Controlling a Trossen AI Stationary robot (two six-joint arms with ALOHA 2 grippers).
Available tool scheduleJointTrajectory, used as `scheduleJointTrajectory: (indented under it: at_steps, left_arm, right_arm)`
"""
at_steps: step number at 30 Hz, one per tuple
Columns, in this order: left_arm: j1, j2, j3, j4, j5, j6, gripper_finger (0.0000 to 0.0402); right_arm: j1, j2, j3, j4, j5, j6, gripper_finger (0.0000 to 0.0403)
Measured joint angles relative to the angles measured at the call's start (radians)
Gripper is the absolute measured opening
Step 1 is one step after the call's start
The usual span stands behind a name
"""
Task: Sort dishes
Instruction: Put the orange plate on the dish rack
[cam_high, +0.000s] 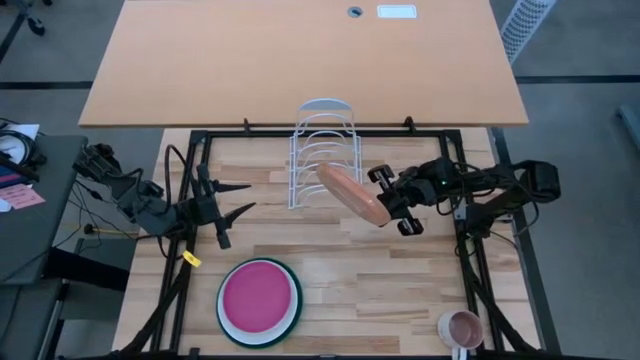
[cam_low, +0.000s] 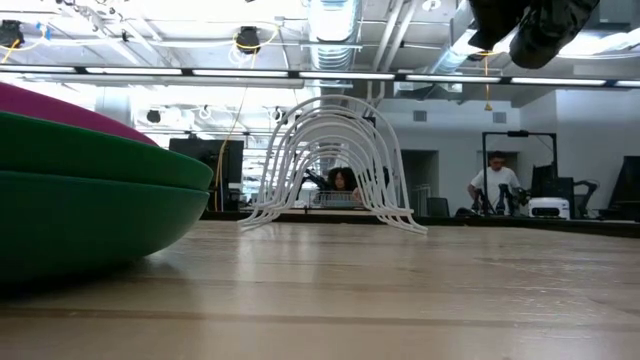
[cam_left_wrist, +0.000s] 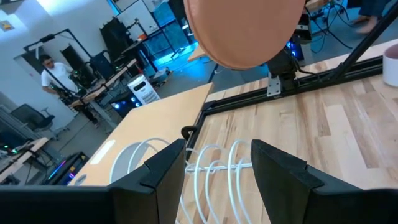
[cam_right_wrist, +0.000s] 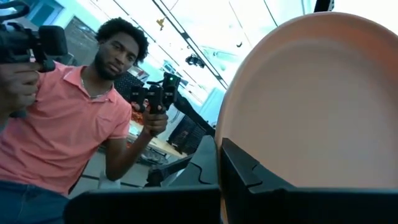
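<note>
One terracotta plate (cam_high: 352, 193) sits clamped in the right gripper (cam_high: 392, 205) jaws, just beside the rack (cam_high: 320, 150). The right wrist view shows a person (cam_right_wrist: 68, 124) beyond it. Left gripper (cam_high: 232, 200) jaws stand apart, empty.

a terracotta plate (cam_high: 352, 193), a magenta plate (cam_high: 258, 297) on white and green, a white wire rack (cam_high: 322, 150).

No text, label, brand, number or sign can be read in any of the views. A small yellow tag (cam_high: 190, 260) lies on the desk (cam_high: 400, 280) near the left arm, but any marking on it is too small to make out. A white label-like patch (cam_high: 396, 12) sits on the far tabletop, and it shows no legible writing either.
</note>
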Motion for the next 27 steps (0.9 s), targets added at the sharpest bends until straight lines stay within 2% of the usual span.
scheduleJointTrajectory:
  at_steps: [8, 11, 13, 16, 19, 22, 27]
  left_arm:
    - [0.0, 0.0, 0.0, -0.001, 0.0, -0.006, 0.0178]
    - [0.0, 0.0, 0.0, -0.006, -0.001, -0.013, 0.0178]
    - [0.0, 0.0, 0.0, -0.008, -0.001, -0.016, 0.0178]
    - [0.0, 0.0, 0.0, -0.008, -0.001, -0.018, 0.0178]
    - [0.0, 0.0, 0.0, -0.009, -0.001, -0.023, 0.0178]
    - [0.0, 0.0, 0.0, -0.015, -0.001, -0.03, 0.0178]
    - [0.0, 0.0, 0.0, -0.04, -0.002, -0.059, 0.0178]
  right_arm:
    - [-0.041, 0.0, 0.0, -0.029, 0.091, -0.005, 0.0]
    - [-0.049, 0.0, 0.008, -0.027, 0.106, -0.059, 0.0]
    - [-0.051, 0.0, 0.023, -0.056, 0.107, -0.17, 0.0]
    - [-0.038, 0.0, 0.058, -0.199, 0.146, -0.401, 0.0]
    - [-0.024, 0.001, 0.109, -0.388, 0.269, -0.53, 0.0]
    - [-0.02, 0.0, 0.182, -0.611, 0.41, -0.592, 0.0]
    - [0.025, 0.001, 0.325, -1.005, 0.721, -0.64, 0.0]
